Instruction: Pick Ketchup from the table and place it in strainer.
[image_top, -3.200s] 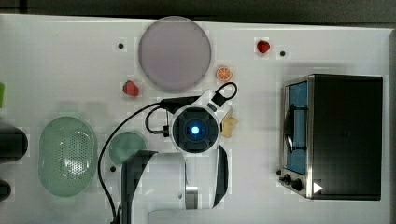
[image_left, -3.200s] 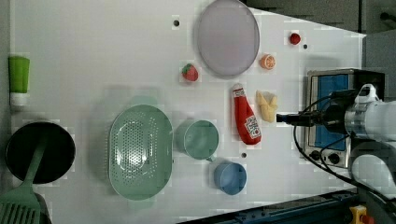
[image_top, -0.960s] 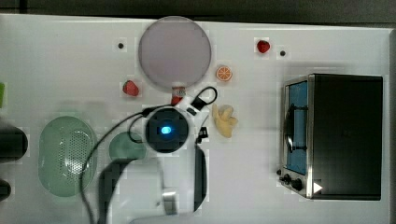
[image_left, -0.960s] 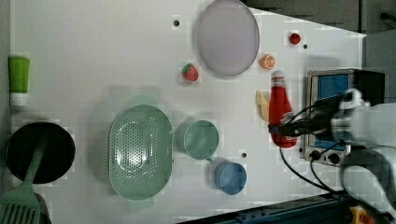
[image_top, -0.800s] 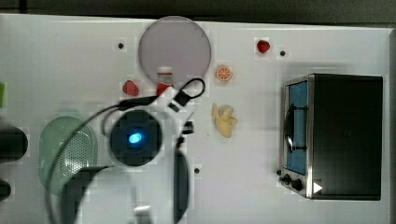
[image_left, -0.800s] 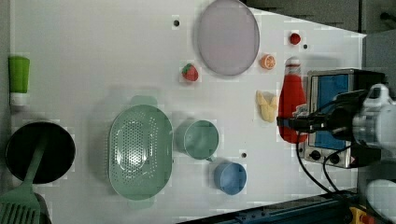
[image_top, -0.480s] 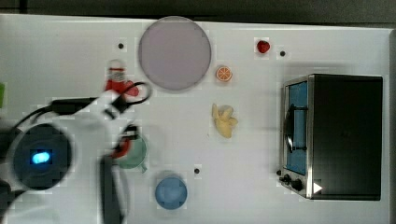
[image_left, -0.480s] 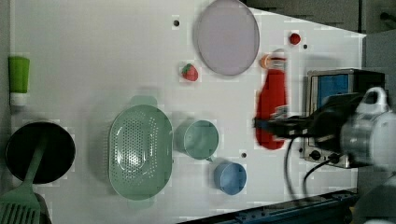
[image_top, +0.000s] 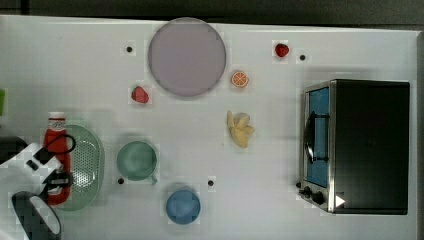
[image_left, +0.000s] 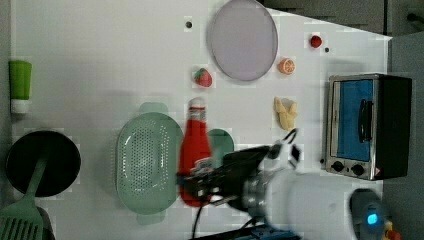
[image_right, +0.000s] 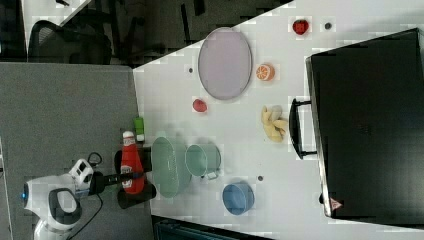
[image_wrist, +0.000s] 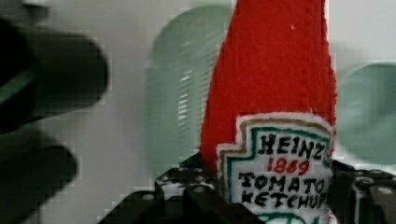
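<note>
- Gripping Ketchup (image_left: 195, 150) firmly, gripper (image_left: 200, 182) clamped at bottle base.
- Centre it over strainer (image_left: 145, 167) bowl, clear of green mug (image_top: 136, 160).
- Lower before releasing.

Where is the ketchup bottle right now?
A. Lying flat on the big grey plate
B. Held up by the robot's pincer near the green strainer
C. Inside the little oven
B: the pincer grips the ketchup bottle beside the strainer, off the table.
</note>
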